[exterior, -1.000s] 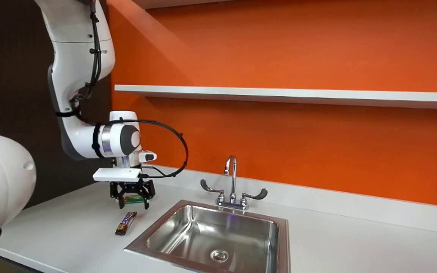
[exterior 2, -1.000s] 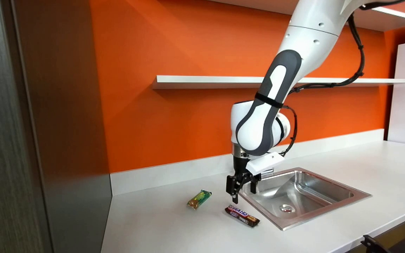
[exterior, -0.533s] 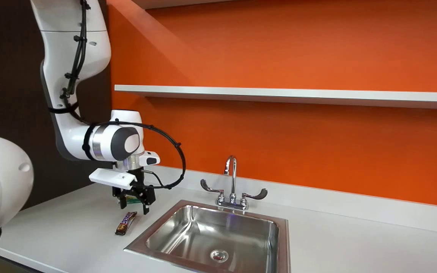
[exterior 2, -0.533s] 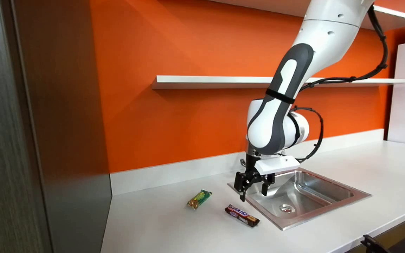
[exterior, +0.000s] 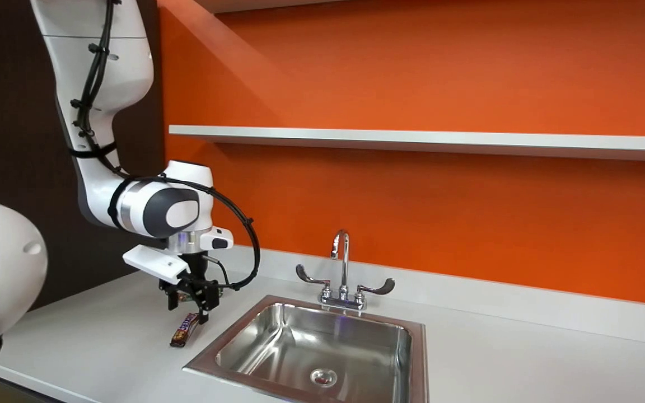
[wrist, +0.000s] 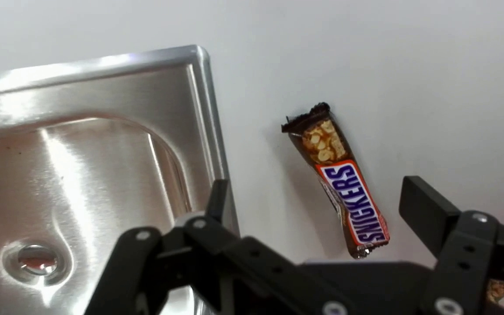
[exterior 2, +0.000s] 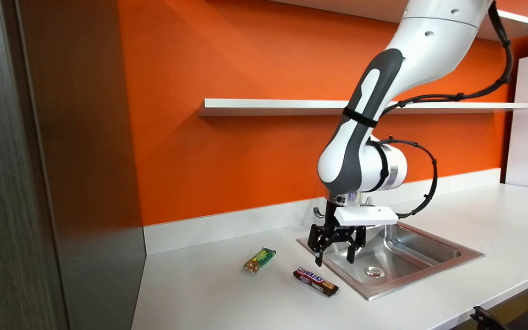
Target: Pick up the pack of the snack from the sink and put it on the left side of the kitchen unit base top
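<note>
The pack of the snack is a brown Snickers bar with a red-edged white label. It lies on the white kitchen unit base top, just outside the sink. It also shows in both exterior views. My gripper is open and empty, above the worktop near the sink's edge. In the wrist view the bar's label end lies between the fingers, nearer the right one, touching neither. The gripper shows in both exterior views, with the fingertips above the bar's level. The bar's upper end in an exterior view is partly behind a finger.
A small green packet lies on the worktop away from the sink. A chrome tap stands behind the basin. A white wall shelf runs along the orange wall. A dark panel stands at the worktop's end.
The gripper has turned about its upright axis and shifted from near the green packet toward the sink and the Snickers bar. It stays open. Both packets lie where they were.
</note>
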Controlling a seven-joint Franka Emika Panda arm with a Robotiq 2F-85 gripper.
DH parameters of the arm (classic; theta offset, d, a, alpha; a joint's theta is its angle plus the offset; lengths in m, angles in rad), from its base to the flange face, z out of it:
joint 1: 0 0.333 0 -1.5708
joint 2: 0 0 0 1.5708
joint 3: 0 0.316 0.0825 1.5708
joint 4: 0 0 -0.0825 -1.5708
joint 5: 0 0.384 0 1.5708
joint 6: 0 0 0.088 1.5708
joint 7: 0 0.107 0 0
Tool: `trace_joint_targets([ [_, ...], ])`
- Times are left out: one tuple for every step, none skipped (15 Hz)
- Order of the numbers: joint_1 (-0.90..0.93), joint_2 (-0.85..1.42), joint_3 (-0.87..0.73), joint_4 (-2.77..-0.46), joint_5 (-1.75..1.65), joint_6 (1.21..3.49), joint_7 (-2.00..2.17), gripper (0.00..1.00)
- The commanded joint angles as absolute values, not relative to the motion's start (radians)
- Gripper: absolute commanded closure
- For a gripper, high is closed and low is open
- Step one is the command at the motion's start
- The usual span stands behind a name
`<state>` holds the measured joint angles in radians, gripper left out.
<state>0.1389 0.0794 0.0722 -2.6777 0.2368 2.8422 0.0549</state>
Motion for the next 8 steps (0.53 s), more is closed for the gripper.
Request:
trace_joint_targets([
  [0.103,0.027,0.087,-2.688,0.262,2.729,-0.013,0.00],
  [0.102,0.022,0.083,-2.687,0.252,2.704,-0.015,0.00],
  [0.101,0.019,0.077,-2.686,0.230,2.678,-0.005,0.00],
  [0.101,0.017,0.072,-2.688,0.214,2.669,0.005,0.00],
  [0.101,0.013,0.068,-2.689,0.189,2.655,0.023,0.00],
  [0.100,0.011,0.064,-2.688,0.172,2.641,0.027,0.00],
  [0.101,0.010,0.060,-2.689,0.138,2.633,0.051,0.00],
  [0.102,0.009,0.055,-2.690,0.101,2.629,0.072,0.00],
])
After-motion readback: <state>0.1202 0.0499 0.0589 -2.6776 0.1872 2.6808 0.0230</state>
